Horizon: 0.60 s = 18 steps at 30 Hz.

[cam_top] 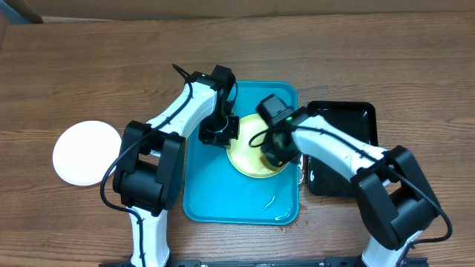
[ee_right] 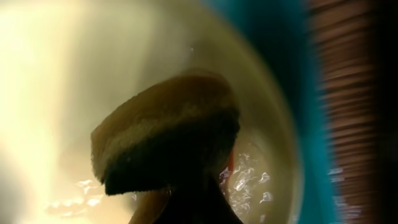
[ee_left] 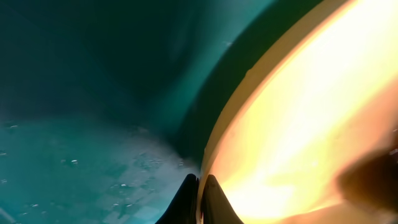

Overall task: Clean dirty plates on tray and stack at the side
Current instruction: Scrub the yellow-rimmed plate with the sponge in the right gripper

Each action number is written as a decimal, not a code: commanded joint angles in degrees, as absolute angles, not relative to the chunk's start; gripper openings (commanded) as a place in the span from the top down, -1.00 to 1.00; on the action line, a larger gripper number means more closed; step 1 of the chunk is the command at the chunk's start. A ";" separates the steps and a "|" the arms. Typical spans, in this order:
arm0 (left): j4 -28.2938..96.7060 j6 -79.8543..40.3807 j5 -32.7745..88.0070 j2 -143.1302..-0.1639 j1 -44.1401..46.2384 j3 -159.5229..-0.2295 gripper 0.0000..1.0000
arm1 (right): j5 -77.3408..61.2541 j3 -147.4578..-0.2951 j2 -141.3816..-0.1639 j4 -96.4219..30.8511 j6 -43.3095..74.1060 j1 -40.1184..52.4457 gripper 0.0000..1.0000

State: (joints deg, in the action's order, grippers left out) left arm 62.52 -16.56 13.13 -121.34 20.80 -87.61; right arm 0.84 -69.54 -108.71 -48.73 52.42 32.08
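Overhead, a brown wooden table [cam_top: 89,67] filled the whole view, with its grain running from 9 to 3 o'clock. The turquoise tray [cam_top: 223,200] lay at the centre of the table. A black tray [cam_top: 349,115] lay just beside it at 3 o'clock. Some water drops [cam_top: 271,202] shone on the turquoise floor near its 5 o'clock corner.

The yellow-green plate [cam_top: 249,159] was inside the tray, toward the 2 o'clock part. A white plate [cam_top: 85,153] rested on the bare wood at 9 o'clock, well apart from the tray.

Both arms came in from 6 o'clock and bent inward over the tray. The left gripper [cam_top: 217,133] stood at the 10 o'clock edge of the yellow-green plate. In its wrist view, the two dark fingers [ee_left: 214,199] were pinched together on the plate's rim. The right gripper [cam_top: 273,152] hung over the 3 o'clock side of the same plate, pointing down. Its jaws were clamped on a sponge [ee_right: 168,134], which had a tan top and a dark lower layer. The sponge lay against the wet plate surface, with small bubbles beside it.
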 commanded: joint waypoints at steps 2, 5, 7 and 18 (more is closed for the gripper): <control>62.98 -17.41 9.61 -119.79 20.62 -87.09 0.92 | 7.38 -68.69 -110.28 -52.03 53.60 27.57 0.92; 62.96 -17.41 9.63 -119.79 20.58 -87.09 0.92 | 8.82 -69.14 -110.26 -54.57 52.40 26.33 0.92; 62.94 -17.41 9.63 -119.79 20.58 -87.09 0.92 | 10.04 -69.95 -110.17 -56.25 50.89 26.28 0.92; 63.00 -18.22 8.38 -119.79 20.58 -87.09 0.91 | 13.23 -74.39 -101.47 -62.48 44.07 26.26 0.92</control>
